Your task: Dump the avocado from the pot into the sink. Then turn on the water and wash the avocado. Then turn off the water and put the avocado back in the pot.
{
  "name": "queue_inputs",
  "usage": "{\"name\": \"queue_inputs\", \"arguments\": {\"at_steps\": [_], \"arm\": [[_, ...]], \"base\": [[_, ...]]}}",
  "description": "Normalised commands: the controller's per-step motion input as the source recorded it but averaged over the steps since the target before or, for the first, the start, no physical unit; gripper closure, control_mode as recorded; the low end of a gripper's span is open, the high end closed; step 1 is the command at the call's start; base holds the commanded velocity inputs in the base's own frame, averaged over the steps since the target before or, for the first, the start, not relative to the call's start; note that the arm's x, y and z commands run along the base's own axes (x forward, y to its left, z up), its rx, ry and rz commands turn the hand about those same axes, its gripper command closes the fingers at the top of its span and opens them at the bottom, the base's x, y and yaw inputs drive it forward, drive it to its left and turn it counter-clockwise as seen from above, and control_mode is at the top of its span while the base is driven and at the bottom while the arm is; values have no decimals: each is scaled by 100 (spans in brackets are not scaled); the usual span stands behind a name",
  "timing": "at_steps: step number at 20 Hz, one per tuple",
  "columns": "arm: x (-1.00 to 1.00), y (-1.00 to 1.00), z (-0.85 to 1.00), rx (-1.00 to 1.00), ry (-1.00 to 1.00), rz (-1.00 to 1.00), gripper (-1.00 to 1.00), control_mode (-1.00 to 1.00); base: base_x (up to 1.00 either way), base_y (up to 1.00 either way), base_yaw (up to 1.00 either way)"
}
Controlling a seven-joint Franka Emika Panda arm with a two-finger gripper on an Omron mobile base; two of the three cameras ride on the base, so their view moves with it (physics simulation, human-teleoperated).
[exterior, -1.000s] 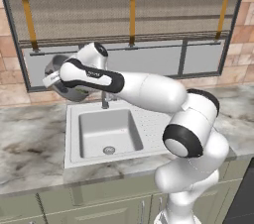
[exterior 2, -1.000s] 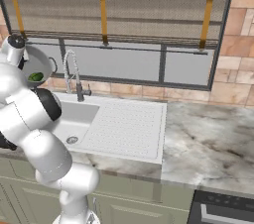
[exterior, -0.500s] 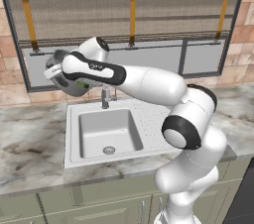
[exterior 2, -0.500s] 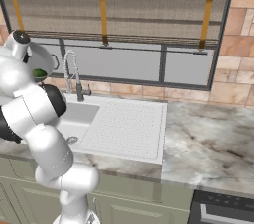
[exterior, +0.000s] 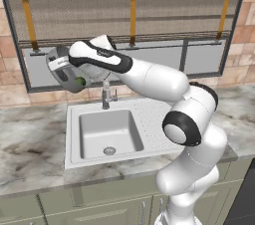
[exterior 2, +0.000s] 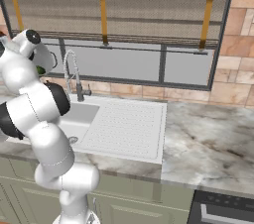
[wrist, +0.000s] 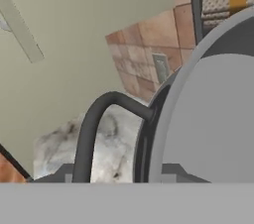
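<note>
The pincer (exterior: 63, 65) gripped the tilted pot (exterior: 69, 69) by its rim, high above the sink (exterior: 107, 132), avocado (exterior: 79, 80) at its lower lip; tipped there, the fruit risked bouncing onto the tabletop (exterior: 30, 139).

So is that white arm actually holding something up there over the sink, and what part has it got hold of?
Yes: the gripper holds the round grey metal pot by its rim, next to the dark loop handle, tilted, with the small green avocado still inside.

A rendered home kitchen.
Marble counter (exterior: 30, 139), sink (exterior: 107, 129) with faucet (exterior 2: 72, 72), brick wall (exterior 2: 238, 44), blinded window (exterior: 134, 5), cabinets (exterior: 99, 204) below.
</note>
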Motion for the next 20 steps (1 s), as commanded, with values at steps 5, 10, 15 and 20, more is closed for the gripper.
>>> {"name": "queue_inputs", "arguments": {"at_steps": [5, 10, 15, 20], "arm": [[2, -26, 11, 11, 0, 2, 100, -100], [19, -16, 9, 11, 0, 1, 100, -100], [19, -9, 22, 14, 0, 3, 100, -100], [17, -14, 42, 12, 0, 2, 100, -100]], "base": [[0, 0, 0], [0, 0, 0], [0, 0, 0], [0, 0, 0]]}}
